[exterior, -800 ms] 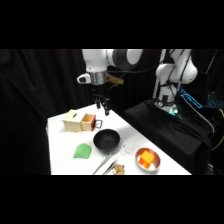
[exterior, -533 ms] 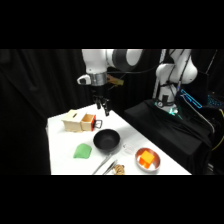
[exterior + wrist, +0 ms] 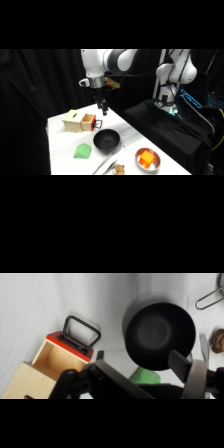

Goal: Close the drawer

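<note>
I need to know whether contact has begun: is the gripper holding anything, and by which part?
Nothing is held. The gripper hangs above the open drawer, clear of its loop handle.

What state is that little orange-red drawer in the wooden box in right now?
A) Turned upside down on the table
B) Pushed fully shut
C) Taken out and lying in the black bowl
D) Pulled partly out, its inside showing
D: in the wrist view the drawer sticks out of the wooden box, its pale inside open to view.
</note>
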### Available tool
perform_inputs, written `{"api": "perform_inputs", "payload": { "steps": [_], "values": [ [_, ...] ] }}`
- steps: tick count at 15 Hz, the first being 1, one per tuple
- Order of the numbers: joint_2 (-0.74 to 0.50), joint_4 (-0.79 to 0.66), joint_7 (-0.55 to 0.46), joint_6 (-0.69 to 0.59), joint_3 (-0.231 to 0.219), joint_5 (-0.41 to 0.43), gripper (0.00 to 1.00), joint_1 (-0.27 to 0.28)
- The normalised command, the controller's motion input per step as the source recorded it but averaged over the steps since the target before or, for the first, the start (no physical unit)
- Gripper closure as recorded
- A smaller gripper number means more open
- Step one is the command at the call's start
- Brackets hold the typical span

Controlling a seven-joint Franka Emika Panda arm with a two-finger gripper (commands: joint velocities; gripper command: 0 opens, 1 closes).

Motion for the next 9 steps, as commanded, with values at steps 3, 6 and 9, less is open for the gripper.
{"api": "perform_inputs", "payload": {
  "steps": [3,6,9],
  "values": [
    [-0.02,-0.22,0.20,0.37,-0.040,0.161,0.00,-0.063],
    [0.02,-0.22,0.21,0.44,-0.026,0.195,0.00,-0.044],
    [0.09,-0.16,0.16,0.47,-0.018,0.166,0.00,-0.034]
  ]
}}
